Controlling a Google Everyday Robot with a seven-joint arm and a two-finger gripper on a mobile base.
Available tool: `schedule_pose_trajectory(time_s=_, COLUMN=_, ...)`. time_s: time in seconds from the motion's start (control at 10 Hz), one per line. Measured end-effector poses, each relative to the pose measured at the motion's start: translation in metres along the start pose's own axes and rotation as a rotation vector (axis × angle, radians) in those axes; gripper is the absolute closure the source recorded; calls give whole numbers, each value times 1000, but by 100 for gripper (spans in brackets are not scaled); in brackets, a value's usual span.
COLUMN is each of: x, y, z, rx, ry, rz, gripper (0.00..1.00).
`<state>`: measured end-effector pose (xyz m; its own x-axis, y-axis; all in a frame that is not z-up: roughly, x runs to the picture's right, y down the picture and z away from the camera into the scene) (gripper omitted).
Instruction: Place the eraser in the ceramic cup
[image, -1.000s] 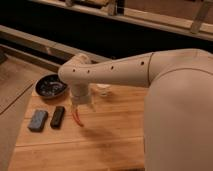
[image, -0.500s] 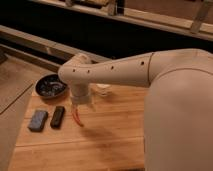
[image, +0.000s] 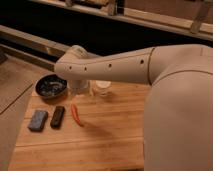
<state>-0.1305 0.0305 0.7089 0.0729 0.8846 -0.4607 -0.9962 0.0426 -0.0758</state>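
Observation:
The eraser (image: 58, 116) is a small black bar lying flat on the left part of the wooden table (image: 115, 140). Further back, near the middle, stands the white ceramic cup (image: 103, 88). My arm reaches in from the right, and my gripper (image: 80, 90) hangs down from the wrist just left of the cup. It sits behind and to the right of the eraser, apart from it. The arm hides the space right behind the gripper.
A blue block (image: 38, 120) lies just left of the eraser. A thin red-orange chili-like thing (image: 76, 115) lies to the eraser's right, below the gripper. A wide dark bowl (image: 50, 86) sits at the back left. Dark rails run behind the table.

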Motion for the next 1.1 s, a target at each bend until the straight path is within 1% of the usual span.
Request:
schedule_pose_trajectory(time_s=0.2, x=-6, y=21, z=0, rx=-39, ry=-4, rz=-76, gripper=35)
schedule_pose_trajectory(time_s=0.4, x=-12, y=41, z=5, rx=-66, ry=12, rz=-151, gripper=35)
schedule_pose_trajectory(time_s=0.7, x=-23, y=66, z=12, rx=-78, ry=34, rz=-229, gripper=35)
schedule_pose_trajectory(time_s=0.9, x=-31, y=82, z=15, rx=-69, ry=43, rz=-284, gripper=35)
schedule_pose_trajectory(time_s=1.1, x=-32, y=103, z=15, rx=-64, ry=39, rz=-331, gripper=35)
